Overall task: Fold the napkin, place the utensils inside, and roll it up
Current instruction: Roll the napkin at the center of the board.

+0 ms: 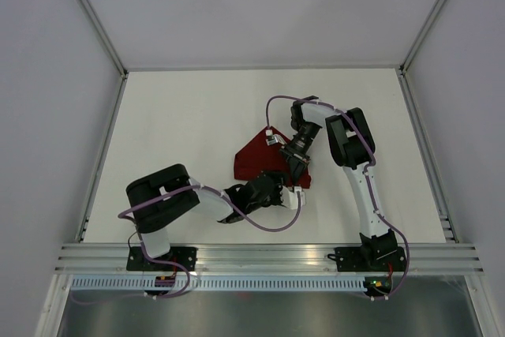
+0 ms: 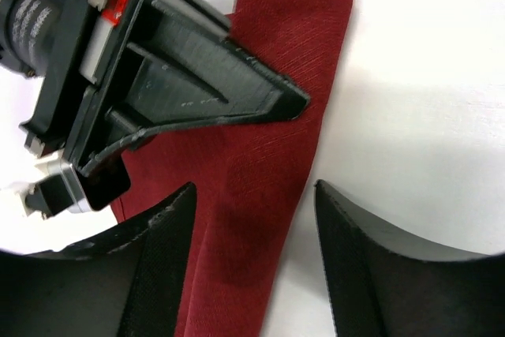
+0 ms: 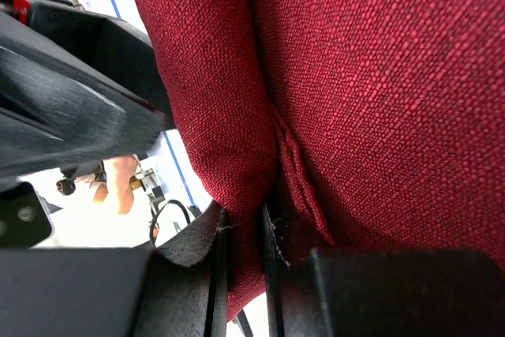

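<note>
Coarse-weave maroon napkin (image 3: 355, 76), perhaps triangular

White table (image 1: 181, 108), pale grey walls (image 1: 260, 5), possibly panels.

The napkin (image 1: 254, 159) is a dark red woven cloth, folded over on itself into a rough triangle, and it lies on the white worktop (image 1: 181, 132) near the middle, a little right of centre. Seen close from the left wrist it is a long doubled band with soft lengthwise creases and a rounded fold at one end, flat against the surface. A hemmed fold at its near right part is pinched between the fingers of the right pincer (image 3: 245, 230).
</note>
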Robot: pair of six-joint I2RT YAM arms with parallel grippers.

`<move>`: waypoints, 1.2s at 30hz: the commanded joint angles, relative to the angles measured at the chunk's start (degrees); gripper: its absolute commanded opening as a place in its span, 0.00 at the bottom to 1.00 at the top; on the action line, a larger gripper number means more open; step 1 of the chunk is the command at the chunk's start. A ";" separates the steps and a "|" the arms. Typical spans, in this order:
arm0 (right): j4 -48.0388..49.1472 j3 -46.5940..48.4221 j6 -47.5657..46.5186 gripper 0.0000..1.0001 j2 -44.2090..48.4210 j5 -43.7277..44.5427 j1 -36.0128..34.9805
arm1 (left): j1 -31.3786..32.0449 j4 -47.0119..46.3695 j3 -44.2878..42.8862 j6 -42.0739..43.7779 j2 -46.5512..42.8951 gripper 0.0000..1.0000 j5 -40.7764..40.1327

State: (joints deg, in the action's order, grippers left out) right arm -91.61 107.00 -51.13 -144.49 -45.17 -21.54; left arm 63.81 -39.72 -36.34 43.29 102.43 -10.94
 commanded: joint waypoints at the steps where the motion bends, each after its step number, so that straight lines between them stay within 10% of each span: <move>1: 10.58 0.84 -2.83 0.16 -5.54 8.34 -0.43 | 0.79 6.57 -2.24 4.79 2.85 0.63 -0.14; 11: 10.05 1.02 -3.36 0.16 -5.81 8.17 -0.52 | 0.70 20.73 -9.36 0.31 6.72 0.34 1.54; 16: 9.88 0.58 -3.80 0.18 -5.28 7.46 -0.43 | 0.61 23.29 -10.07 -2.76 7.61 0.02 2.76; 36: 21.20 -9.35 1.82 0.68 13.77 -0.35 3.25 | -4.04 31.29 -13.14 -16.21 3.92 0.02 24.20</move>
State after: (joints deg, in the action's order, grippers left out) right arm -84.55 98.54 -48.84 -134.85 -46.35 -20.47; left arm 59.75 -17.19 -50.06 35.64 104.51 3.03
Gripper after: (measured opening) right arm 0.671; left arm 0.086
